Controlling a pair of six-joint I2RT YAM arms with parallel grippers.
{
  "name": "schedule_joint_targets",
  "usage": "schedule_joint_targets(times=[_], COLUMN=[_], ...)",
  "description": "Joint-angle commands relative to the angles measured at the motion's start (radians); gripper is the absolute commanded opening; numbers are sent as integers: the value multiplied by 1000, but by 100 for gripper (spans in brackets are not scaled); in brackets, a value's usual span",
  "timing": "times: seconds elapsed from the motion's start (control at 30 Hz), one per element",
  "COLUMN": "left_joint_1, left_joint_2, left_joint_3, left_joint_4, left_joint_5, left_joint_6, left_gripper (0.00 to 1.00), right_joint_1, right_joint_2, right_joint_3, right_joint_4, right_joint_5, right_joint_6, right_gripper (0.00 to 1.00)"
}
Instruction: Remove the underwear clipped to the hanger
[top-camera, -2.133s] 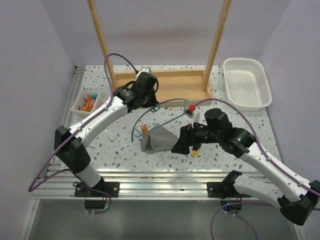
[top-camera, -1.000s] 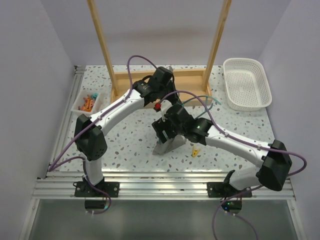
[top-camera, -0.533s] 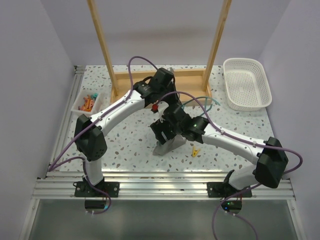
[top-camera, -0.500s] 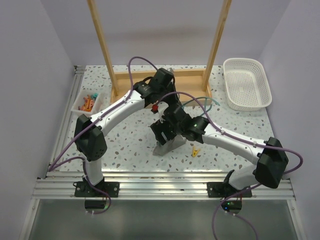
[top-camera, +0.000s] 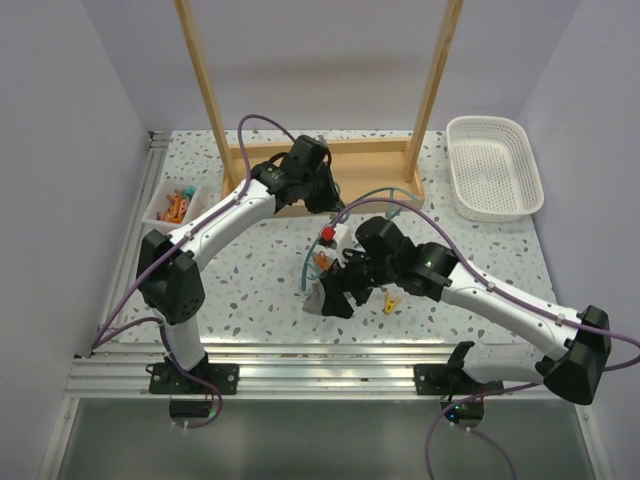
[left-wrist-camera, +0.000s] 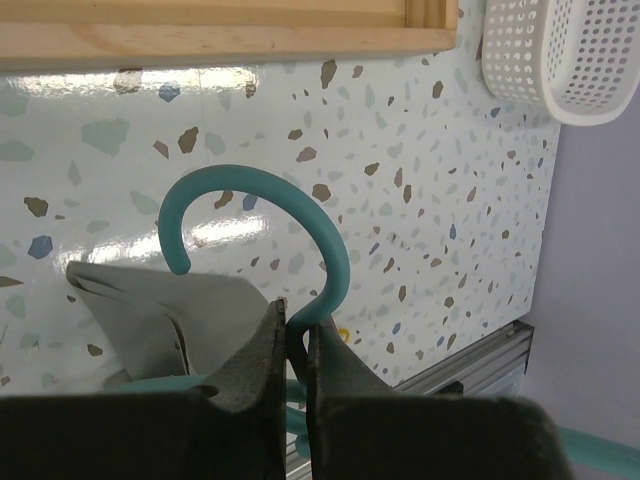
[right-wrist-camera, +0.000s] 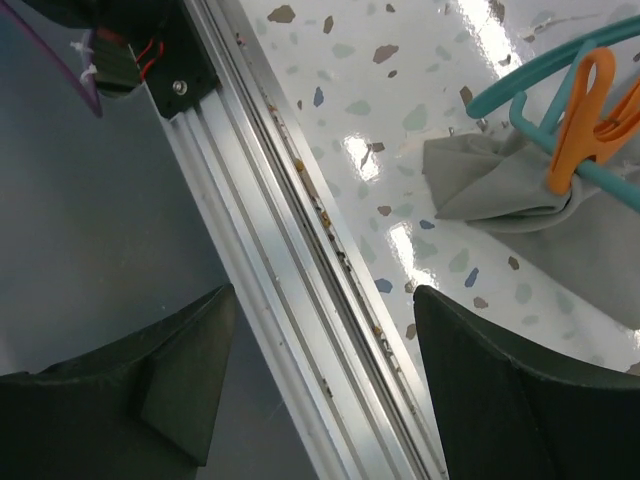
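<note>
The grey underwear lies near centre on the speckled table, pegged by an orange clip to the teal hanger. Its hook is pinched by the clenched left gripper — shown only from that wrist. The right gripper is spread wide, grasping nothing.

Hanger teal. Underwear plain grey. Clip on it orange; other clip on desk yellow. Desk white terrazzo, speckled brown, teal, blue. Basket white, perforated. Frame pale natural wood. Left fingers black. Cable purple.
</note>
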Motion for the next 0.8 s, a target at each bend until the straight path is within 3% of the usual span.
schedule_joint_targets(times=[0.0, 0.03, 0.13, 0.77], left_joint_1=[1, 1, 1, -1], left_joint_2=[-51, -49, -46, -25], left_joint_3=[4, 4, 3, 7], left_joint_4=[47, 47, 51, 80], left_joint_5=[7, 10, 26, 147], left_joint_6=[1, -1, -2, 7], left_gripper=[0, 0, 0, 0], right_joint_1=[-1, -1, 0, 48], right_joint_2=[-55, -66, -54, 159], right_joint_3=[-20, -24, -2, 84], right_joint_4=[-36, -20, 6, 208], right_joint_5=[-21, 65, 133, 317], right_joint_6=[6, 12, -17, -163], right_gripper=[76, 78, 79, 80])
